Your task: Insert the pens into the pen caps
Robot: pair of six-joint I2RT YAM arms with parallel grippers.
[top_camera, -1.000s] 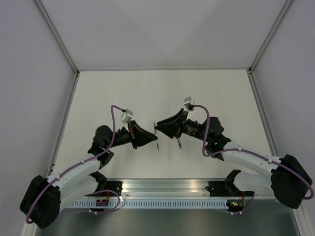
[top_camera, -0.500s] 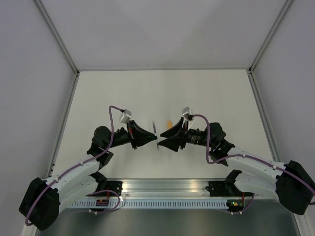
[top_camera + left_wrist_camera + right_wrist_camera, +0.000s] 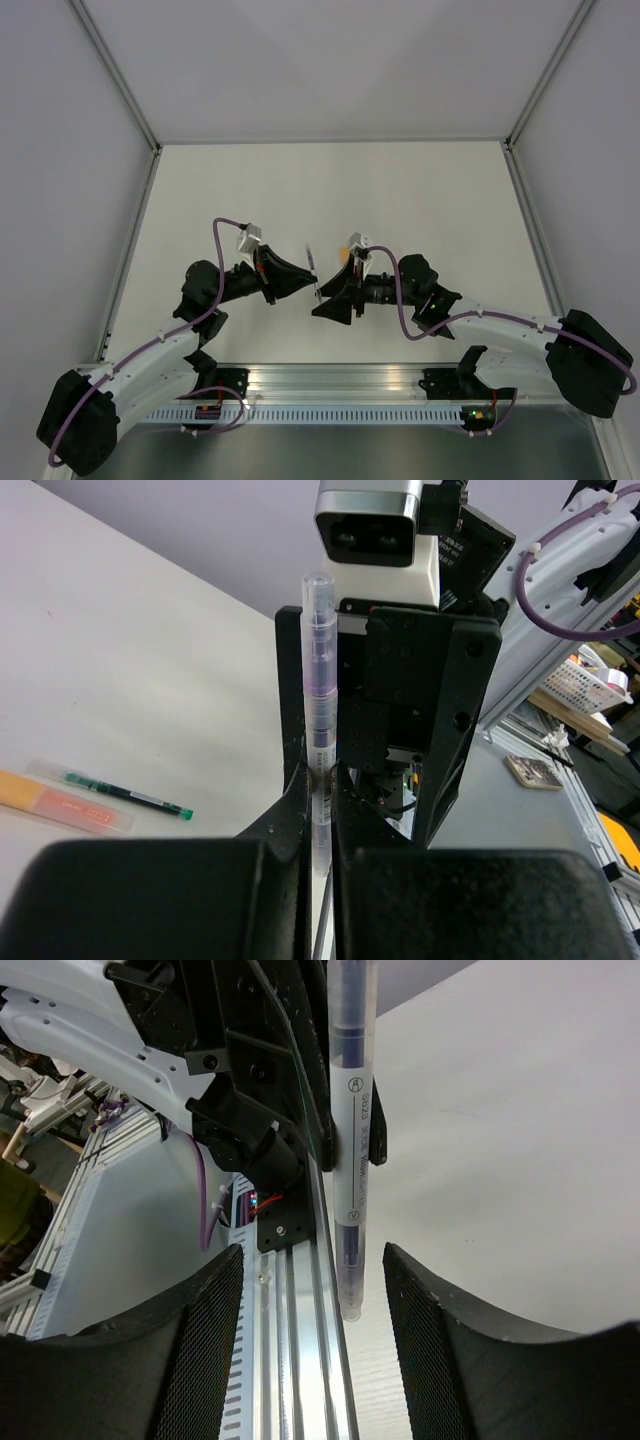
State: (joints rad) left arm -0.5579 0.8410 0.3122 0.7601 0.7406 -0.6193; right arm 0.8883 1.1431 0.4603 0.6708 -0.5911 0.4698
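Left hand [image 3: 320, 815] clamped on grey-white pen [image 3: 320, 680]; right hand [image 3: 312, 1260] open, fingers astride pen, clear of it. I judged capping done here; next called for parking it, fetching green pen [image 3: 130, 795].

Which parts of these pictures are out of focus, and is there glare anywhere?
Left wrist view: the left gripper blurs to soft black toward the bottom edge, the pen it pinches is sharp. Right wrist view: the open right gripper looks slightly soft, the pen's print is readable. Top view: even light, glare only on the metal rail.
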